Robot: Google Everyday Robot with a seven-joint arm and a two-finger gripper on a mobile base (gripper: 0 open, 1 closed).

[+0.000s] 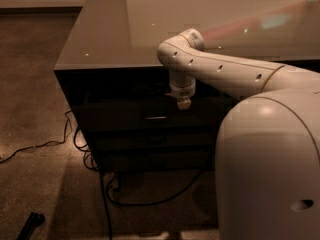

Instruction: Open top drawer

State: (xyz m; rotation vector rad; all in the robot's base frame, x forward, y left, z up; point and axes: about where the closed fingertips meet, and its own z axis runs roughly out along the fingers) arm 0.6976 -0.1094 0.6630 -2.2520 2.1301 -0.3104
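The top drawer (125, 115) is the upper dark front of the cabinet under the glossy counter. Its small metal pull handle (156, 117) shows as a pale glint near the middle of the front. I cannot tell whether the drawer stands out from the cabinet. My gripper (183, 103) hangs straight down from the white arm's wrist, in front of the drawer's upper part. It is a little above and to the right of the handle and apart from it.
The glossy counter top (165, 29) overhangs the cabinet. Two slimmer dark drawers (150, 146) lie below. Black cables (107, 194) run across the brown floor at the cabinet's foot and off to the left. My white upper arm fills the lower right.
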